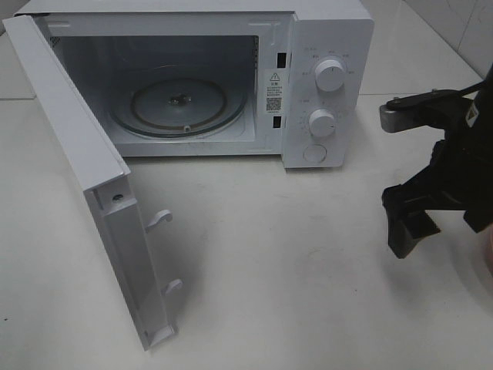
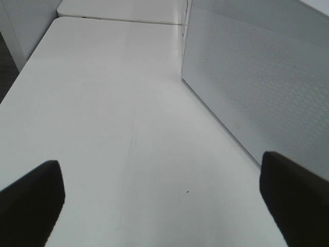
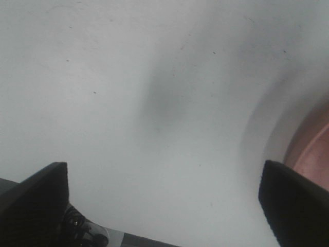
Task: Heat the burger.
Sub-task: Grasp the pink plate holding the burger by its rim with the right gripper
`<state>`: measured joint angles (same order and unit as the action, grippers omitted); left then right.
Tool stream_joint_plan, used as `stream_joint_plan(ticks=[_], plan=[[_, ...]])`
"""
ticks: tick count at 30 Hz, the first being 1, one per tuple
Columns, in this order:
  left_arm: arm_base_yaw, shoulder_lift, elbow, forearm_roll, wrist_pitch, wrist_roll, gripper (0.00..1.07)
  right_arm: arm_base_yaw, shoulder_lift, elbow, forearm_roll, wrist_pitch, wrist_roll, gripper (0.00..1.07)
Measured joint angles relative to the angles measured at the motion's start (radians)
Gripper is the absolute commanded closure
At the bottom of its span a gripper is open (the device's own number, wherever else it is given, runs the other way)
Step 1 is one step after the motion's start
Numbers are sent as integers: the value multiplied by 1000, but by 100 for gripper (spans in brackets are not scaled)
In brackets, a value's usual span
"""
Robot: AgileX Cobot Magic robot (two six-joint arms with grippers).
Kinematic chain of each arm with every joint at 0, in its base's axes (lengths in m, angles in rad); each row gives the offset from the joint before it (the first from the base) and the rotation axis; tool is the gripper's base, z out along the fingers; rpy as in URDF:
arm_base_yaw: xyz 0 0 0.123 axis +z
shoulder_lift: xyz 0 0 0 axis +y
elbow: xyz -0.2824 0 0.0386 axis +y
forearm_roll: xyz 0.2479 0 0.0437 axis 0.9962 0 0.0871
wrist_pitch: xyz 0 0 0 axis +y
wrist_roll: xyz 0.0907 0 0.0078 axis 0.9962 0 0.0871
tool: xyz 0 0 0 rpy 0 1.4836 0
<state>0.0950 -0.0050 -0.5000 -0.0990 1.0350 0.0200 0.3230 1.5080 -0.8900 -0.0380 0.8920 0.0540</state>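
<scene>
Exterior high view: the microwave (image 1: pixel 323 85) sits at 12 o'clock on the worktop (image 1: pixel 293 270), door (image 1: pixel 92 193) swung open toward 8 o'clock, and the right gripper (image 1: pixel 408 223) hangs at 3 o'clock beside the rim of a pink plate (image 3: pixel 311 149). Left gripper (image 2: pixel 160 162) and right gripper are both spread wide, holding nothing. No view shows the burger, so its place cannot be told.

Black right arm (image 1: pixel 454 146) bent in, right gripper (image 1: pixel 412 227) pointing down, fingers wide apart, left gripper (image 2: pixel 164 203) spread wide too
</scene>
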Motion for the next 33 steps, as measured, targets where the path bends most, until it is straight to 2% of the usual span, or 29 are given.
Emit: stream_joint_plan(ticks=[9,11,20,22,33], plan=[[0,0,0,0,0,0,9,-105,0,0,-49,66,-5,15],[0,0,0,0,0,0,9,-153,0,0,-61,75,-7,16],[0,0,0,0,0,0,9,-236,0,0,-89,75,-36,20],[0,0,0,0,0,0,9,-277,0,0,-94,60,-60,20],[0,0,0,0,0,0,9,-320,17,0,-109,3,-85,22]])
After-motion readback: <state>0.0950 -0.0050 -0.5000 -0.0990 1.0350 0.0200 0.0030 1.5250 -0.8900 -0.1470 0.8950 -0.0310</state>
